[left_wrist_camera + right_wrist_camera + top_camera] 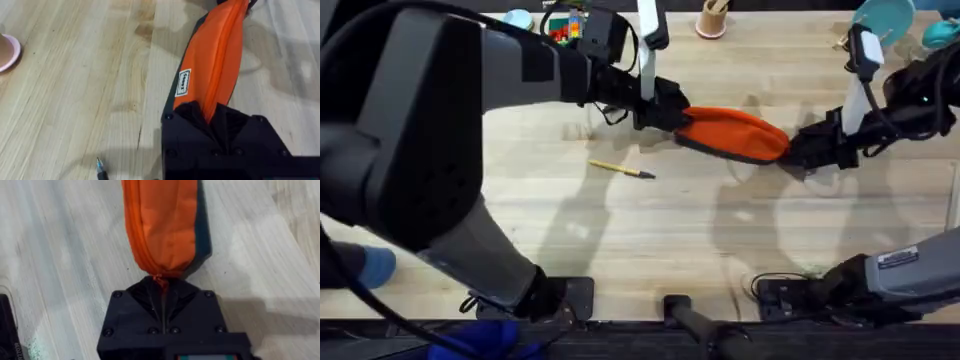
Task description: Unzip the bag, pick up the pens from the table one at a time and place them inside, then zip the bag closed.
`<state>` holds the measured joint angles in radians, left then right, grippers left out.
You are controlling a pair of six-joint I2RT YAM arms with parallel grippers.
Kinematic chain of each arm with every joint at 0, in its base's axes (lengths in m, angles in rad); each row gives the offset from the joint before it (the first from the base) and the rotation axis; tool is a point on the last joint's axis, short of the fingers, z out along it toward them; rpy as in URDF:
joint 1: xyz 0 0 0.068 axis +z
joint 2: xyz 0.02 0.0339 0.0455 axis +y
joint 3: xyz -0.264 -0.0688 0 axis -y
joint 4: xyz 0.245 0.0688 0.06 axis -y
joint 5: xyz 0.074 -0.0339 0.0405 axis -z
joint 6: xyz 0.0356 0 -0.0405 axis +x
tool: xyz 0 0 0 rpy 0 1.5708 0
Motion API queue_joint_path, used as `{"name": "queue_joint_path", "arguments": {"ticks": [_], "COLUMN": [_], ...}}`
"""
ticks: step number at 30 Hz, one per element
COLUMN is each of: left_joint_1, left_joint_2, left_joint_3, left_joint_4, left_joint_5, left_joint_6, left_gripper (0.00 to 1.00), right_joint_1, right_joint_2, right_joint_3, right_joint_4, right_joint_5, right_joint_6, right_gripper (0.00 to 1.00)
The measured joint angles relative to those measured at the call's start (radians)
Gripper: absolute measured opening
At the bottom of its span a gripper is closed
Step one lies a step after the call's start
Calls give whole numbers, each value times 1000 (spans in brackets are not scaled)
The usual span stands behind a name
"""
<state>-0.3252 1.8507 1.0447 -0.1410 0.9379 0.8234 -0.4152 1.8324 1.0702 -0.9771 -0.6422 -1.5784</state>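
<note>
Both grippers, left (665,108) and right (798,150), pinch the bag (735,133) ends. Zipper looks closed. Yellow pen (620,169) beside bag on table (660,240), not yet packed.

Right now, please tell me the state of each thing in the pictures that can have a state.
bag: held up off the table, gripped at both ends, zipper looks closed.
yellow pen: lying loose on the table, outside the bag.
left gripper: shut on the bag's end.
right gripper: shut on the bag's other end.
</note>
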Motion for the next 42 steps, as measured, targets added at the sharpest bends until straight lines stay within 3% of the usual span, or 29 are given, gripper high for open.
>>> {"name": "queue_joint_path", "arguments": {"ticks": [29, 42], "left_joint_1": [0, 0], "left_joint_2": [0, 0], "left_joint_3": [0, 0], "left_joint_4": [0, 0], "left_joint_5": [0, 0], "left_joint_6": [0, 0], "left_gripper": [42, 42], "right_joint_1": [0, 0], "right_joint_2": [-15, -18], "right_joint_3": [2, 128], "right_joint_4": [-81, -236], "right_joint_5": [11, 53], "right_joint_6": [4, 8], "right_gripper": [33, 32]}}
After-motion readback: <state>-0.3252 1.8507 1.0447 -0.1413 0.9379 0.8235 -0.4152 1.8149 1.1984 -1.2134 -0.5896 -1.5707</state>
